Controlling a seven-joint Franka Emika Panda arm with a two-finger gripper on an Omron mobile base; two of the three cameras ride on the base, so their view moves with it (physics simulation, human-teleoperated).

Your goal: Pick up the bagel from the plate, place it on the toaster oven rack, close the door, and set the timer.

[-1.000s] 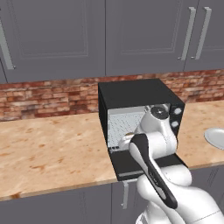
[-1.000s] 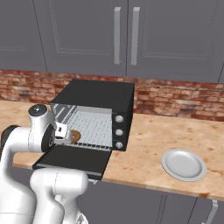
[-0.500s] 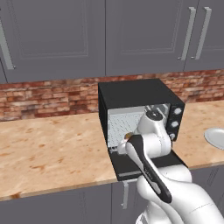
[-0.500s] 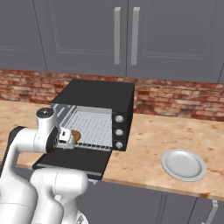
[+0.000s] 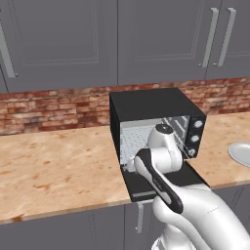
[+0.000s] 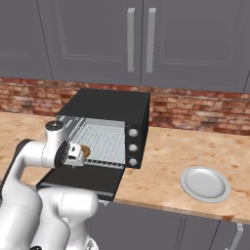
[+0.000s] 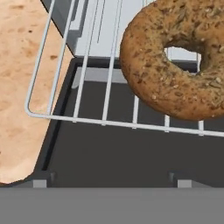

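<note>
Over the last second the arm has edged forward at the oven's mouth toward the bagel: in the right base view the pincer (image 6: 80, 155) sat close against the front of the toaster oven rack (image 6: 100, 141) and now sits slightly closer to the bagel. The bagel (image 6: 85, 151) is still on the rack, now lying just beyond the widely spread pincer tips.

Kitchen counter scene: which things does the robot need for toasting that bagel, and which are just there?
Needed:
- small brown ring-shaped bagel, lying on the rack
- silver wire oven rack
- flat black oven door, folded open
- round pale grey plate, now bare
- black toaster oven's knobs

Just there:
- speckled tan countertop
- red brick backsplash
- grey wall cabinets
</note>
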